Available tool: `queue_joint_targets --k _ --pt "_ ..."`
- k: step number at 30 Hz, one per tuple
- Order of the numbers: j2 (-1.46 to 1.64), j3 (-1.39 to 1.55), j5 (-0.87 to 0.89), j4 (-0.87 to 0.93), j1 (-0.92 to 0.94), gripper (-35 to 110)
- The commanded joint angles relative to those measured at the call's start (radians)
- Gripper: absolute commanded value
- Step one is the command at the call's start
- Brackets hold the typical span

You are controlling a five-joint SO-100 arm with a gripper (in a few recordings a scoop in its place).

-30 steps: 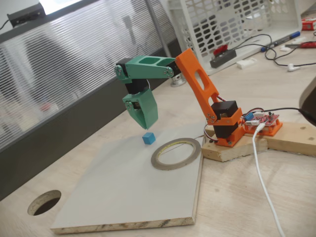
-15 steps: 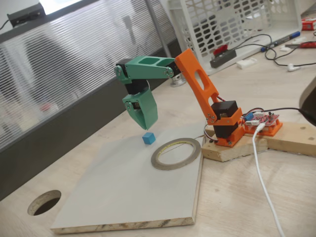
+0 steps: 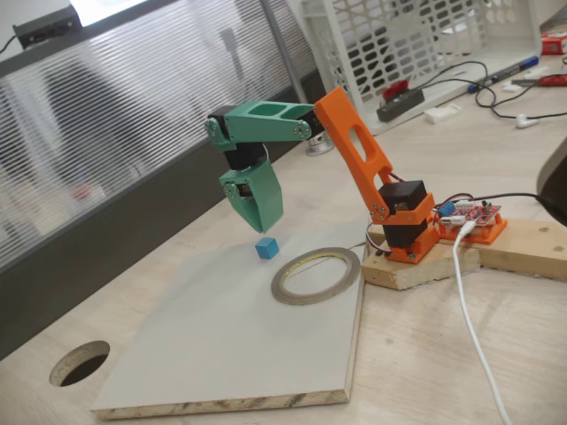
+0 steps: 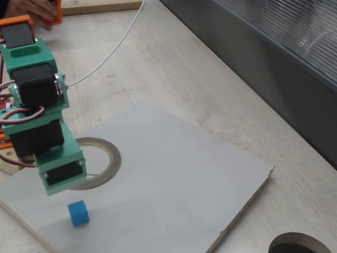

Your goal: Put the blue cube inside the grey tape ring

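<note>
Claw [image 3: 261, 221] of green plastic hangs point-down just above the cube [image 3: 267, 247], not touching it; in the other fixed view the claw [image 4: 60, 182] is above and a little left of the cube [image 4: 78, 213]. Its two fingers are together; from both sides they look like one solid wedge. Nothing is held in it.

The cube is blue and sits flat on a pale grey board [image 3: 221, 345], outside the ring [image 3: 315, 274]. The ring is grey tape with a yellowish inner rim, and it lies flat on the same board, near the cube, to the right of it in the fixed view from the side. Its middle shows bare board crossed by a thin line.

Behind the claw, the green part of the arm joins an orange link [image 3: 354, 146], and this goes down to an orange base on a wooden block [image 3: 425, 261]. A white cable [image 3: 474, 336] runs over the tabletop [image 3: 425, 372] from the base. In the tabletop, at the front left corner of the board, is a round hole [image 3: 80, 363].
</note>
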Motion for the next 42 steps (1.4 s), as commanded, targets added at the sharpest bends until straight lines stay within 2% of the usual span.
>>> queue_joint_targets --k 1,8,11,22,28,42 --pt "0.025 -0.025 0.006 0.002 0.002 3" --pt "0.025 -0.026 0.006 -0.003 -0.005 4" --pt "0.025 -0.028 0.005 -0.005 -0.006 8" --pt "0.009 -0.026 0.006 0.006 -0.006 65" --pt "0.009 -0.026 0.006 0.006 0.002 85" --pt "0.005 -0.012 0.008 0.008 0.005 88"
